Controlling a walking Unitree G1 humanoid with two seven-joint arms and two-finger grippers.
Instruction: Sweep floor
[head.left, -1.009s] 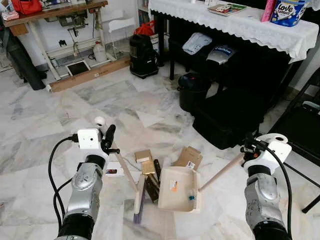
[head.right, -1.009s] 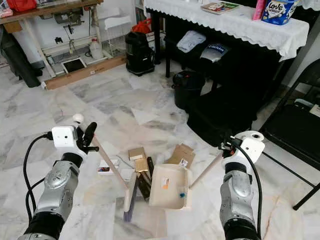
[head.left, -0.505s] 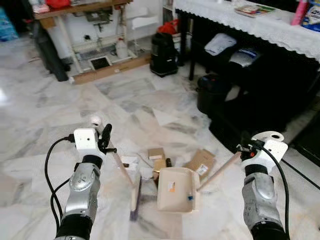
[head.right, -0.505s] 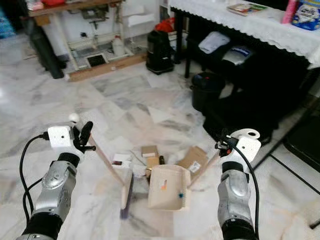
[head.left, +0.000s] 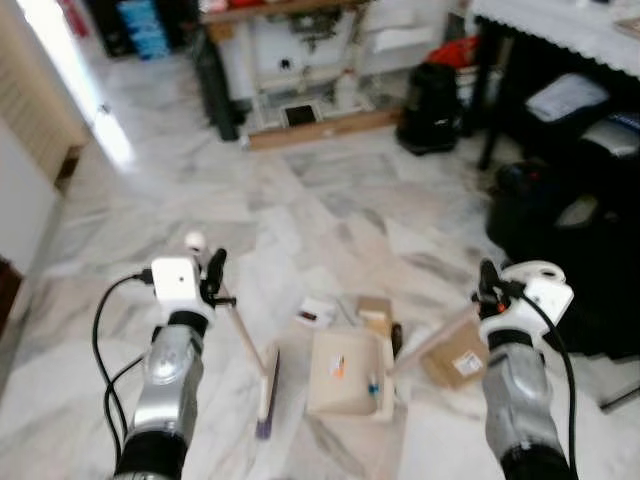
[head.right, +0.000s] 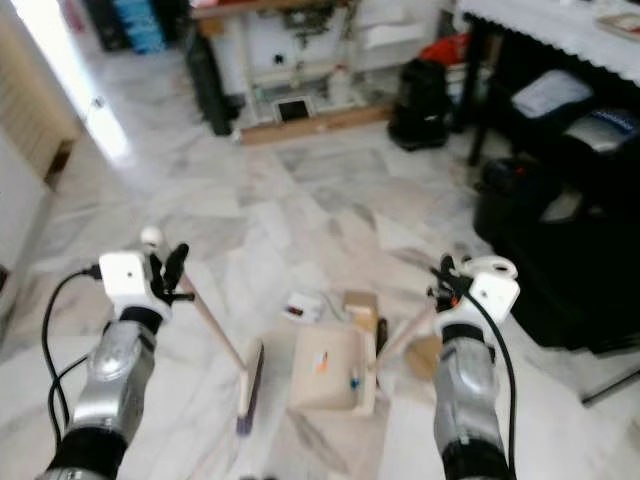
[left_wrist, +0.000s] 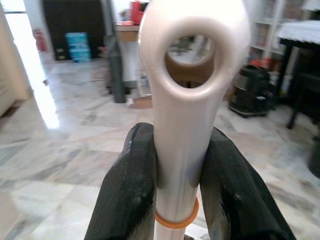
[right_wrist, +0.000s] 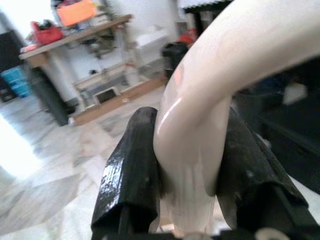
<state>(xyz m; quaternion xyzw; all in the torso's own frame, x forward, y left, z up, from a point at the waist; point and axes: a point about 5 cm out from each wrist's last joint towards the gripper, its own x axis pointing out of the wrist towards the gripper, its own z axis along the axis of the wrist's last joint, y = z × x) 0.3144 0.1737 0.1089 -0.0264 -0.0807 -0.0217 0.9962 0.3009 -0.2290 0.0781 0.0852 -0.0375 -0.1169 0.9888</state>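
Note:
My left gripper (head.left: 212, 278) is shut on the cream handle of a small broom (head.left: 250, 345); its brush head (head.left: 268, 390) rests on the marble floor. My right gripper (head.left: 487, 285) is shut on the handle (head.left: 430, 340) of a cream dustpan (head.left: 344, 372), which lies flat on the floor right of the brush. Scraps of cardboard (head.left: 376, 310) and a small white packet (head.left: 317, 314) lie just beyond the pan. A flat cardboard piece (head.left: 455, 360) lies right of it. In the left wrist view the fingers (left_wrist: 127, 190) clamp the broom handle (left_wrist: 185, 100); in the right wrist view the fingers (right_wrist: 130, 170) clamp the dustpan handle (right_wrist: 200, 115).
A white-draped table (head.left: 560, 60) with bags under it (head.left: 580, 230) stands at the right. A black vacuum (head.left: 430, 95) and a workbench with a wooden plank (head.left: 320, 125) stand at the back. A wall corner (head.left: 25, 190) and bright doorway lie at the left.
The whole view has swung to the left, bringing the wall corner and doorway into sight; the table has slid to the right edge. Both grippers keep their hold on broom and dustpan.

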